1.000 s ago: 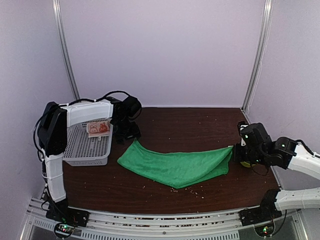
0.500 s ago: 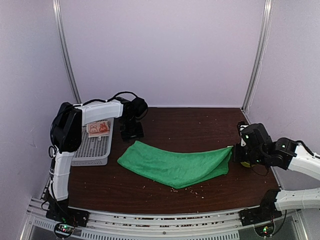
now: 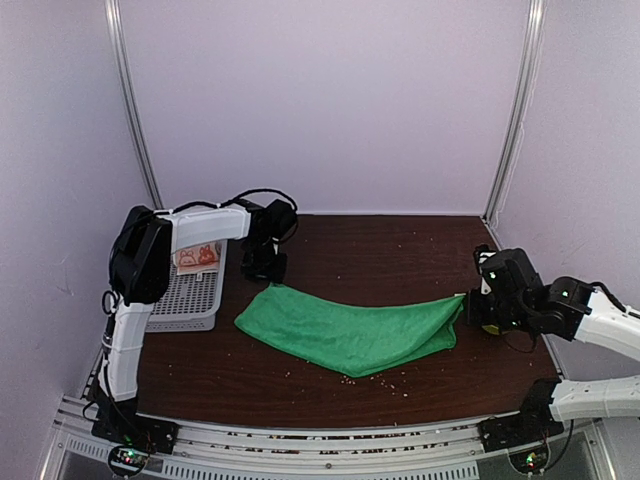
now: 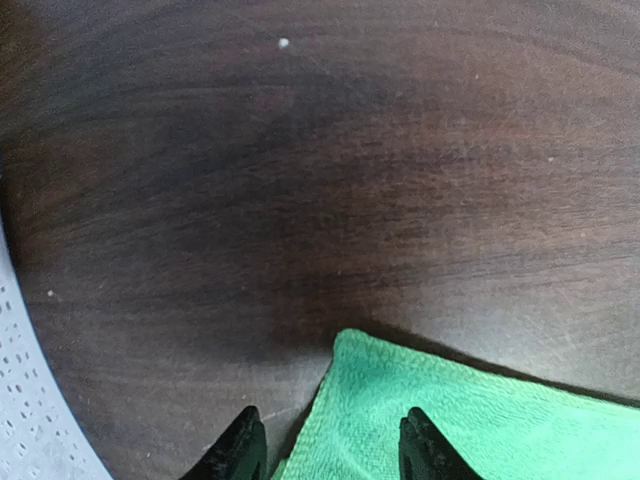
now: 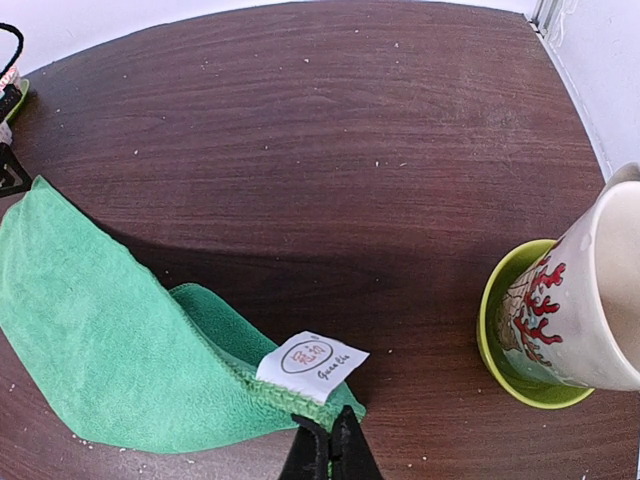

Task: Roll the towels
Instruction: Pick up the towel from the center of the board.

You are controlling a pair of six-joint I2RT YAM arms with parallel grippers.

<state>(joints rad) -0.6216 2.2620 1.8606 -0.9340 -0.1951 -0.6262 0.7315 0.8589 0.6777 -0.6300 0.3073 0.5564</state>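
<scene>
- The green towel (image 3: 350,335) lies on the bench (image 3: 400,250), mid-width, toward the near side.
- Its long axis runs left to right across the bench. One end points at the basket (image 3: 185,300); the other points at the right arm.
- The right gripper (image 5: 330,445) is clamped on the towel's right end, just below a white label (image 5: 312,365). This end is folded over on itself.
- The left gripper (image 4: 330,455) has its jaws apart. They straddle the towel's far left corner without pinching it.
- The pinkish printed towel (image 3: 197,257) lies at the far end of the basket.
- A patterned cup (image 5: 590,300) stands in a green saucer (image 5: 510,375) to the right of the right gripper.
- Change from one second earlier: the left arm's elbow has swung right, from outside the basket to above it. The left gripper has shifted toward the towel corner, with its jaws narrower.
- The green towel and the right gripper hold their earlier positions.
</scene>
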